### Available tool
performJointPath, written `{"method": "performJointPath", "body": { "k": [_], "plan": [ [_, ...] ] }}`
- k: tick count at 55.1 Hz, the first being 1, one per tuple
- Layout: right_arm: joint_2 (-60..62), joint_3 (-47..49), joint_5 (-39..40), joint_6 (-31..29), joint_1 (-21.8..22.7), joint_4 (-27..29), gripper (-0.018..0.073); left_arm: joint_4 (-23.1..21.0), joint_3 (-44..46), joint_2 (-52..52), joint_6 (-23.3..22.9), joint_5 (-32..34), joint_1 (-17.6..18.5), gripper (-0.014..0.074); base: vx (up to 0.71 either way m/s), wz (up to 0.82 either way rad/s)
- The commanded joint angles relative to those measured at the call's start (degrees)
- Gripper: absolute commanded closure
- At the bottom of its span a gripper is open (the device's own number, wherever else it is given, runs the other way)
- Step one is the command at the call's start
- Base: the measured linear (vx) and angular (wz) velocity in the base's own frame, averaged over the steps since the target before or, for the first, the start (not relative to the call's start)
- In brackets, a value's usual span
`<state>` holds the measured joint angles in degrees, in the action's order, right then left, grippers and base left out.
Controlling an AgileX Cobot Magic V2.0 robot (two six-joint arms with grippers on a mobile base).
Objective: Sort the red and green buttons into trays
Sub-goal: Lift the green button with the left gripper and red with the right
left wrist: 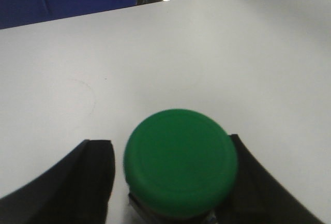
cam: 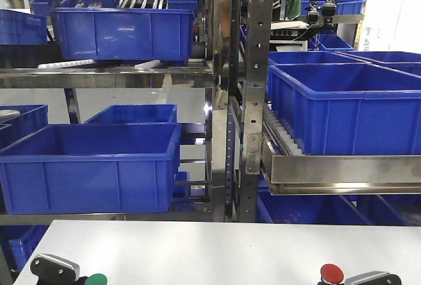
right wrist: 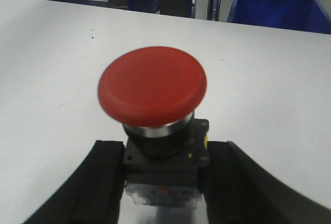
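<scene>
Left side first: the green button [left wrist: 181, 162] sits btw the two black fingers [left wrist: 88, 177] of the left tool [left wrist: 168, 146], low in the left wrist view. Cap is round, smooth, mid-green and slightly domed w/ a soft sheen. It's wide enough to hide nearly all of its base; only a sliver of silver metal shows under the lower-left rim. A thin strip of white tabletop [left wrist: 155, 53] shows btw the left finger and the cap edge, while the right finger runs in behind the cap. Can't tell whether the fingers press on the base, since the cap covers the contact pts. In the front view this button is a green dot at the bottom edge, just right of the tool body, near the tabletop's left front corner.

Behind the tabletop stands a metal rack [cam: 227, 101] w/ deep blue crates [cam: 118, 31] on its shelves.

Right side: the red button [right wrist: 152, 87] has a bright red mushroom cap, much wider than its neck. Below the cap come a silver collar, then a squarish black base w/ a small yellow mark on one side, then a pale block underneath. The right tool [right wrist: 168, 149] is clamped on that base, both black fingers [right wrist: 98, 182] flush against its sides w/ no gap seen. In the front view the red cap sits at the bottom edge, right of centre, tool body just to its right. The two buttons are well apart.
</scene>
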<state>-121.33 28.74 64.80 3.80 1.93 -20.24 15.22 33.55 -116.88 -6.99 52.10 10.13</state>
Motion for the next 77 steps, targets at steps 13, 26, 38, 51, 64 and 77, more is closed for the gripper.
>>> {"method": "performJointPath", "body": {
  "k": [13, 26, 38, 51, 64, 77],
  "plan": [
    [3.1, 0.4, 11.8, -1.2, 0.4, 0.0, 0.0570, -0.3, 1.0, 4.4, -0.3, 6.6, 0.1, 0.0605, 0.00, 0.00],
    [9.3, 0.4, 9.4, 2.1, 0.4, -5.2, 0.0568, 0.0, 1.0, 15.3, -0.7, -0.1, 0.2, 0.0602, 0.00, 0.00],
    [24.4, 0.4, -9.9, 14.3, 0.4, -11.5, 0.0567, 0.2, 1.0, 30.7, -5.0, -16.3, 0.2, 0.0600, 0.00, 0.00],
    [45.7, 0.4, -29.5, 28.4, 0.4, -23.9, 0.0567, 5.6, -1.2, 47.5, -7.8, -26.8, 0.3, 0.0600, 0.00, 0.00],
    [65.3, 0.4, -34.6, 50.7, 0.4, -45.9, 0.0567, 5.5, -9.4, 64.3, -8.0, -29.1, 0.3, 0.0599, 0.00, 0.00],
    [77.6, -1.6, -36.7, 66.9, 0.4, -62.6, 0.0567, 5.5, -13.2, 78.5, -10.8, -37.2, 0.3, 0.0599, 0.00, 0.00]
  ]
}}
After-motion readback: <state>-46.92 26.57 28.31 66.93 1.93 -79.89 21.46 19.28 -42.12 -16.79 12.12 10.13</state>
